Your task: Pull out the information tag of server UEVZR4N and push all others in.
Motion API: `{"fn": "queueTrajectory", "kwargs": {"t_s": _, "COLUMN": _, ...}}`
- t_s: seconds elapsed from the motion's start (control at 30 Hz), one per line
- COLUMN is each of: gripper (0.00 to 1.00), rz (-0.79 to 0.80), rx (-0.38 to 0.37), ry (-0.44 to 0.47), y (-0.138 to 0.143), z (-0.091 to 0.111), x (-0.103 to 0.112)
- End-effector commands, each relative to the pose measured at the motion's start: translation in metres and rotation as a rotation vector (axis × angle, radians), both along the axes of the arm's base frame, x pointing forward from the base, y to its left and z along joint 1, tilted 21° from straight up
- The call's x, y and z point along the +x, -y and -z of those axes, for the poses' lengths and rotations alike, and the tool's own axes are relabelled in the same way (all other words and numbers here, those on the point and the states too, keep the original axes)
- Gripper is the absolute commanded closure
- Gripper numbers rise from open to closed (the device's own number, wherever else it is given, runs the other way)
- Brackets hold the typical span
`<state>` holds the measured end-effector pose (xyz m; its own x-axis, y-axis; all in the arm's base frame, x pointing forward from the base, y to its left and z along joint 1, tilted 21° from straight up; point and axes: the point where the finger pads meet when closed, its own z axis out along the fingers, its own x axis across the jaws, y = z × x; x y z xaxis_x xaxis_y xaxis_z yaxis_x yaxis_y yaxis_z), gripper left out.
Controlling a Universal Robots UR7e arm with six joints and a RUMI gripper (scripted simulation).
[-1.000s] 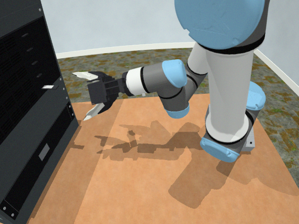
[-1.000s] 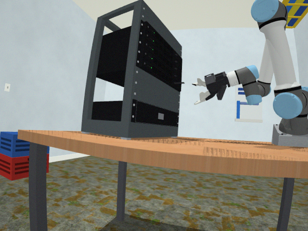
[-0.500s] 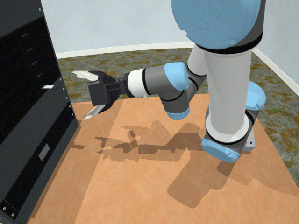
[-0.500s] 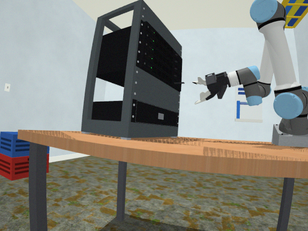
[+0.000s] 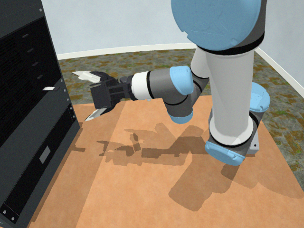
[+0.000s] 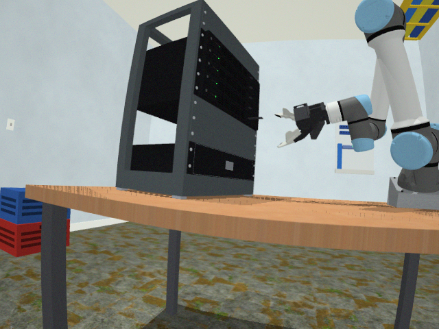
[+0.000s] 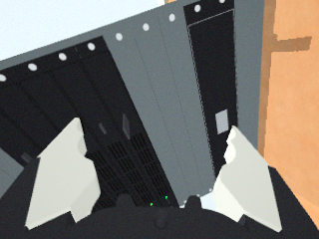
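Your end effector (image 5: 79, 96) (image 6: 276, 130) (image 7: 157, 122) is spread wide, with nothing between its fingers. In the top view, one information tag (image 5: 49, 88) (image 6: 255, 118) (image 7: 126, 126) sticks out of the rack (image 5: 49, 108) (image 6: 187, 70) (image 7: 159, 100) at about nine o'clock from your end effector, near but apart from it. You can't read its print here, so you cannot tell whether it's UEVZR4N. The rack stands upright on the counter (image 5: 147, 191) (image 6: 247, 219) (image 7: 294, 100).

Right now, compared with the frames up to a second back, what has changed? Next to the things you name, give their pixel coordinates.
The arm's lower wrist cap (image 5: 181, 118) (image 6: 363, 144) has sunk slightly, while the gripper (image 5: 78, 96) (image 6: 276, 130) (image 7: 157, 122) has tilted its fingers a little upward. Nothing was gripped or released; it is open throughout. The rack (image 5: 56, 99) (image 6: 193, 70) (image 7: 150, 90) and its protruding information tag (image 5: 49, 88) (image 6: 255, 118) (image 7: 126, 126) look unmoved.
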<state>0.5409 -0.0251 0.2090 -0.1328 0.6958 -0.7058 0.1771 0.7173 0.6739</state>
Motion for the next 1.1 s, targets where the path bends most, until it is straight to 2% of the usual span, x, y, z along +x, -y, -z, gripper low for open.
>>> {"fn": "queueTrajectory", "kwargs": {"t_s": 0.0, "gripper": 0.0, "rz": 0.0, "rx": -0.027, "ry": 0.01, "y": -0.001, "z": -0.002, "x": -0.002}}
{"fn": "queueTrajectory", "kwargs": {"t_s": 1.07, "gripper": 0.0, "rz": 0.004, "rx": -0.139, "ry": 0.058, "y": -0.004, "z": -0.015, "x": -0.008}}
